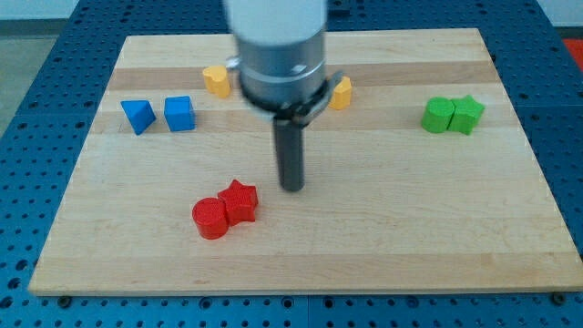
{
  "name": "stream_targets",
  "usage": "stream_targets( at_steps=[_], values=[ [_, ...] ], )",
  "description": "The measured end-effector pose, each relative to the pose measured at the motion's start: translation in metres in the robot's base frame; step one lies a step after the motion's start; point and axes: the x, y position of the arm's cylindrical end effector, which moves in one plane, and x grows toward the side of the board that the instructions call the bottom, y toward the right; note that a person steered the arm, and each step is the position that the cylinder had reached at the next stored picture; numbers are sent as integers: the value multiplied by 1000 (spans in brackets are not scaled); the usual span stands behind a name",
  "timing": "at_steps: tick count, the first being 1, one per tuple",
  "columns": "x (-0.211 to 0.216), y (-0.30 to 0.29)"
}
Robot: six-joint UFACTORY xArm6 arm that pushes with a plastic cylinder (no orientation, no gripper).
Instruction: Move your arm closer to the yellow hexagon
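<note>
A yellow heart block (217,80) sits near the view's top, left of centre, partly beside my arm's body. A second yellow block (342,92) sits right of the arm, partly hidden, its shape a hexagon. My tip (291,187) rests on the board near the middle, well below and to the left of the yellow hexagon and just right of the red star (240,201).
A red cylinder (210,219) touches the red star. A blue triangular block (138,115) and a blue cube (179,113) sit at the view's left. Two green blocks (438,115) (468,113) sit together at the right. The wooden board (410,228) lies on a blue perforated table.
</note>
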Motion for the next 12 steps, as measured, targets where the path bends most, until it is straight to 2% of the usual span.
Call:
stream_targets(
  at_steps=[1,2,5,8,12],
  values=[
    [-38,-28],
    [-84,-33],
    [-86,-32],
    [-149,-20],
    [-157,-16]
  ],
)
